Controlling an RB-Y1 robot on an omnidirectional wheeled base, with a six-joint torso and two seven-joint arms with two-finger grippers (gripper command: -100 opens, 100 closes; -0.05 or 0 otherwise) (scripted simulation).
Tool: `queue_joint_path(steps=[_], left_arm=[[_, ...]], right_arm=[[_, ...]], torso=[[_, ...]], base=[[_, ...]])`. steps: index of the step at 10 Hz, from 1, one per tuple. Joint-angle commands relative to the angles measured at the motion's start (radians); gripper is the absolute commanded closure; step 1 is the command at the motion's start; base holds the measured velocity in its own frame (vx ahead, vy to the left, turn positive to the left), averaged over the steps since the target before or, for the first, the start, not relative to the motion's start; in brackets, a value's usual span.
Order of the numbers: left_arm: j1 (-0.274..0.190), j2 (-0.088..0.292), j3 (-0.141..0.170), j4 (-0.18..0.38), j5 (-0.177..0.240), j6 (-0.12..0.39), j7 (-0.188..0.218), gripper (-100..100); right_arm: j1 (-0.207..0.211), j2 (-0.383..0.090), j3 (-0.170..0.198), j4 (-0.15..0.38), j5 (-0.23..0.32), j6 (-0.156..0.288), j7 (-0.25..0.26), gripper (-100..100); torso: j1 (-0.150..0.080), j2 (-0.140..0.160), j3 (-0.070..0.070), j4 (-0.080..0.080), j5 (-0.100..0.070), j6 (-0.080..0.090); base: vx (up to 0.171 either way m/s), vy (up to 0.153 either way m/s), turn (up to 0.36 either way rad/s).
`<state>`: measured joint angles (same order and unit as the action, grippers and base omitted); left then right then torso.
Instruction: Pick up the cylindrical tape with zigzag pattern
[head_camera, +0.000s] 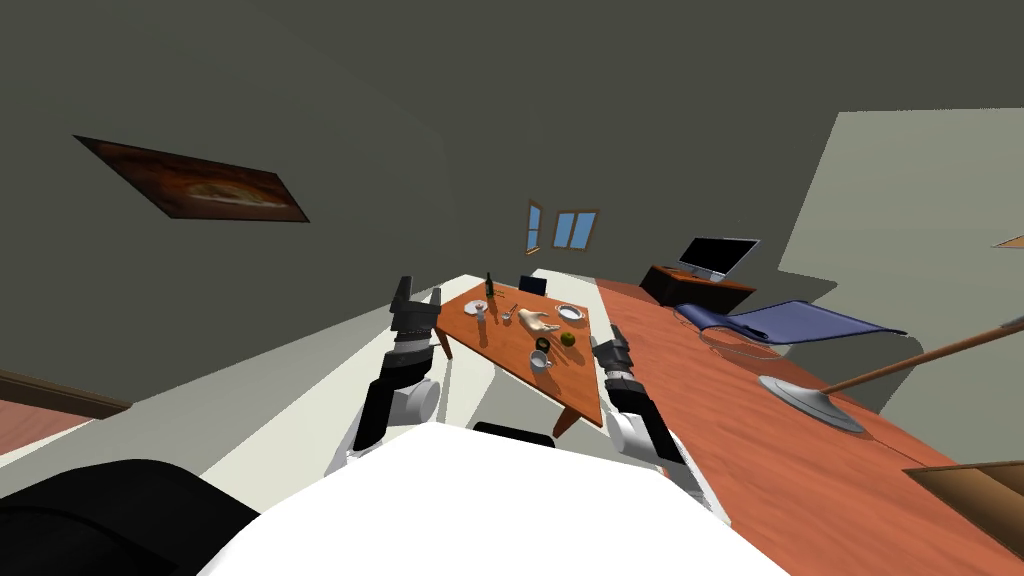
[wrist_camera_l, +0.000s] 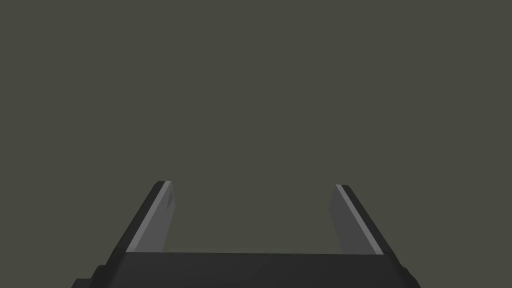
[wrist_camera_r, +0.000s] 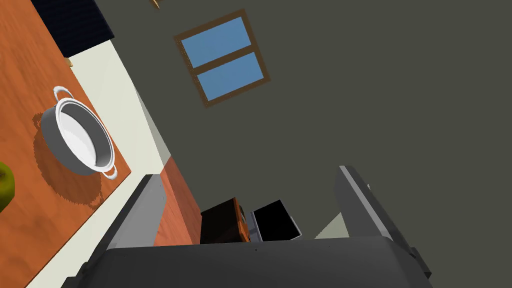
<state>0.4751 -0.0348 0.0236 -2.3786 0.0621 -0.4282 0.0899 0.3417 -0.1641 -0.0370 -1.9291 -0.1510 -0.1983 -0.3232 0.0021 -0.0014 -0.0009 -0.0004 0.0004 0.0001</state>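
An orange-brown table stands ahead on the pale floor with several small things on it. Near its front end a small dark round thing lies beside a white mug; I cannot make out a zigzag pattern on it. My left gripper is raised over the floor left of the table, open and empty, facing a plain dark grey wall. My right gripper hangs off the table's right edge, open and empty, with the table's corner beside it.
On the table are a dark bottle, a pale bread-like lump, a green apple and a white two-handled pan. A blue lounge chair, a floor lamp's base and a monitor on a dark stand are to the right.
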Motion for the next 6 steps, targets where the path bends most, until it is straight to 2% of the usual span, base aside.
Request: queue_joint_path(steps=[1, 2, 3, 4, 5, 6], left_arm=[[0.000, 0.000, 0.000, 0.000, 0.000, 0.000, 0.000, 0], [0.000, 0.000, 0.000, 0.000, 0.000, 0.000, 0.000, 0], [0.000, 0.000, 0.000, 0.000, 0.000, 0.000, 0.000, 0], [0.000, 0.000, 0.000, 0.000, 0.000, 0.000, 0.000, 0], [0.000, 0.000, 0.000, 0.000, 0.000, 0.000, 0.000, 0], [0.000, 0.000, 0.000, 0.000, 0.000, 0.000, 0.000, 0]], right_arm=[[-0.036, -0.005, -0.013, 0.050, -0.011, 0.028, -0.029, -100], [-0.036, -0.005, -0.013, 0.065, -0.011, 0.028, -0.029, -100], [-0.067, -0.010, -0.025, 0.101, -0.022, 0.055, -0.056, -100], [-0.067, -0.010, -0.025, 0.111, -0.022, 0.055, -0.056, -100], [-0.100, -0.015, -0.038, 0.148, -0.033, 0.084, -0.084, -100], [-0.100, -0.015, -0.038, 0.160, -0.033, 0.084, -0.084, -100]], torso=[[0.000, 0.000, 0.000, 0.000, 0.000, 0.000], [0.000, 0.000, 0.000, 0.000, 0.000, 0.000], [0.000, 0.001, 0.000, 0.000, 0.000, 0.000], [0.000, 0.001, 0.000, 0.000, 0.000, 0.000], [0.000, 0.001, 0.000, 0.000, 0.000, 0.000], [0.001, 0.000, 0.000, 0.000, 0.000, 0.000]], base=[[0.009, 0.039, 0.041], [0.006, 0.033, 0.019], [0.006, 0.036, 0.028], [0.009, 0.028, 0.022], [0.015, 0.043, 0.037], [0.013, 0.035, 0.021]])
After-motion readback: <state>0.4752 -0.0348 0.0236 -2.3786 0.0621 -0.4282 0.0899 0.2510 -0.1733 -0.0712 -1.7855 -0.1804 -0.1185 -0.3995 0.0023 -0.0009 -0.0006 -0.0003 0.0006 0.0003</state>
